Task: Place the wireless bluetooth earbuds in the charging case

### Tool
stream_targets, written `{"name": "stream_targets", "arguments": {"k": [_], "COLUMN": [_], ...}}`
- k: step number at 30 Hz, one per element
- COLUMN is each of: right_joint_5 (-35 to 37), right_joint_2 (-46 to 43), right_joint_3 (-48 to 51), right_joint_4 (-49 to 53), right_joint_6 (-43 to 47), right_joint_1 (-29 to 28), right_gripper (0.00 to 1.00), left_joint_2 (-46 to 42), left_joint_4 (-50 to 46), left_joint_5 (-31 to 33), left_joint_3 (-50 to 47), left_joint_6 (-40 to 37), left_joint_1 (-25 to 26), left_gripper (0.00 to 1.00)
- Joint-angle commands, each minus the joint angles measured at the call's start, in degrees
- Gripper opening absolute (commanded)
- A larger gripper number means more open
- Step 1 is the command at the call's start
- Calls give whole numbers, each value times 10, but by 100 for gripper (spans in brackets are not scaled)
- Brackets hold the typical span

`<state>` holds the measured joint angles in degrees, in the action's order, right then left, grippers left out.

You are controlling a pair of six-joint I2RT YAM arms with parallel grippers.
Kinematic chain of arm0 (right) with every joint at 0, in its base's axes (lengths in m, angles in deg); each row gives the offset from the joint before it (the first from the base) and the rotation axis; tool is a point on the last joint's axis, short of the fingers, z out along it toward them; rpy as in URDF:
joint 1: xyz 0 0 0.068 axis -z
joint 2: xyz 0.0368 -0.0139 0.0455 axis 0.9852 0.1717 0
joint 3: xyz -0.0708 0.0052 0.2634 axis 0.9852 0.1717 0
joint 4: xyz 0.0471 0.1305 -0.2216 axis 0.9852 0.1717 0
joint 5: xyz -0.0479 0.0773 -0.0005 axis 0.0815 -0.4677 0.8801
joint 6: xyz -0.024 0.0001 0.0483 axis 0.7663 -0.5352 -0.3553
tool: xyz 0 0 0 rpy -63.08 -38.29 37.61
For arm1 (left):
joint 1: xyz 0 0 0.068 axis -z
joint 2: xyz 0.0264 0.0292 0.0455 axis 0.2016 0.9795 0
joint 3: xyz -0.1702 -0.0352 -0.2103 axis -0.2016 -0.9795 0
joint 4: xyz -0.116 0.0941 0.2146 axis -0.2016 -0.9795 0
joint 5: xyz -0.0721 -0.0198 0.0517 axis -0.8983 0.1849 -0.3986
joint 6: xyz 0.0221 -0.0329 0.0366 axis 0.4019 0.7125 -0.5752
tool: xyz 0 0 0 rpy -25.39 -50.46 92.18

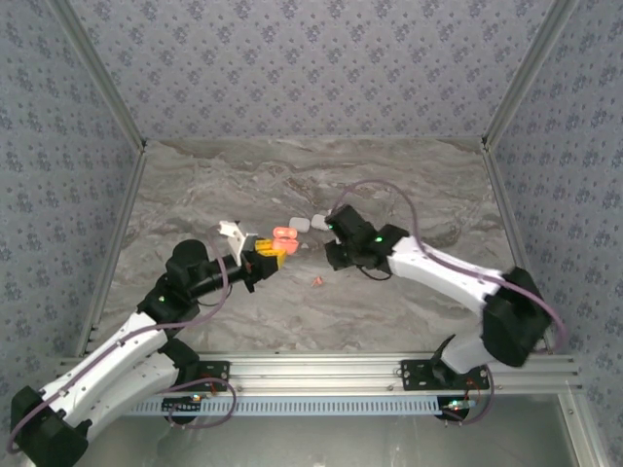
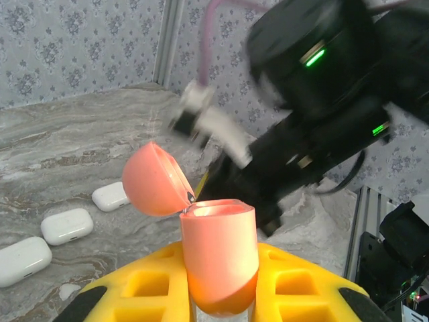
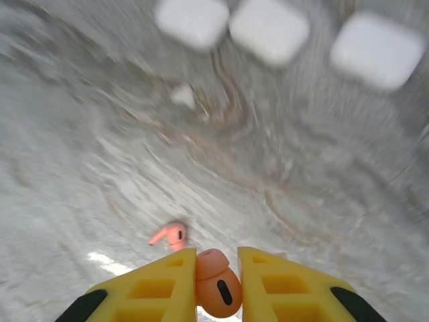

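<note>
Top external view first: what has the left pincer (image 1: 270,251) got?

It is clamped on a salmon charging case (image 1: 284,237), held over the middle of the marbled bench (image 1: 214,185). From the left wrist, the case stands upright between the yellow fingers (image 2: 281,265). Its lid (image 2: 154,180) is hinged open and tipped back to the left.

And the right pincer (image 3: 218,265)?

Its own wrist camera shows the two yellow fingers closed on a salmon earbud (image 3: 216,285), gripped by its rounded body above the bench. In the top view the right arm (image 1: 428,263) reaches in from the right, and its end is just beside the open case.

Is that earbud in the case?

No, it sits in the pincer, apart from the case. The inside of the case cannot be made out from the left wrist.

Where is the other one?

A second earbud (image 3: 171,235), also salmon, lies on the bench just beyond the right pincer and a little to the left. From above it is a small pink speck on the near side of both pincers.

Anything else lying about?

Three white cases (image 3: 268,30), all shut, sit in a row on the bench farther out. A small white piece (image 3: 182,96) lies near them, too blurred to identify.
</note>
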<state>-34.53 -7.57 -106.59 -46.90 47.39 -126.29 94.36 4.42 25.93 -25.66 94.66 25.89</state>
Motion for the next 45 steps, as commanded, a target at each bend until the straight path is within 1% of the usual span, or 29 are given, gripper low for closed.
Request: {"name": "stream_targets", "arguments": {"k": [1,5,8,12,15,16,23,29,45], "right_joint_5": [19,-4,-29,-47,-51,-52,-77,-75,-111], "right_joint_2": [-85,-167,-197,-200,-191,-186,-145,-120,-118], "right_joint_3": [4,-11,-34,-68,-72,-93,-115,-125,-122], "right_joint_4": [-6,-26,-34,-37,-44,-45,-48,-37,7], "right_joint_6": [115,209,264,325,357,363,389,397,403], "right_joint_1": [-2,-3,-6,-22,-35,-39,-53,-61,-67], "right_gripper": [22,22,22,22,22,22,22,22,22], "left_joint_2": [15,39,59,81,89,91,92,91,89], "left_joint_4": [54,87,117,152,162,164,165,165,160], "left_joint_5": [-27,-47,-68,-91,-104,-106,-115,-118,-110], "left_joint_3": [14,23,29,38,43,44,45,45,40], "left_joint_6": [11,24,38,55,60,62,63,63,60], "left_joint_1": [3,4,4,4,5,6,11,12,12], "left_gripper": [5,5,5,4,4,4,4,4,4]}}
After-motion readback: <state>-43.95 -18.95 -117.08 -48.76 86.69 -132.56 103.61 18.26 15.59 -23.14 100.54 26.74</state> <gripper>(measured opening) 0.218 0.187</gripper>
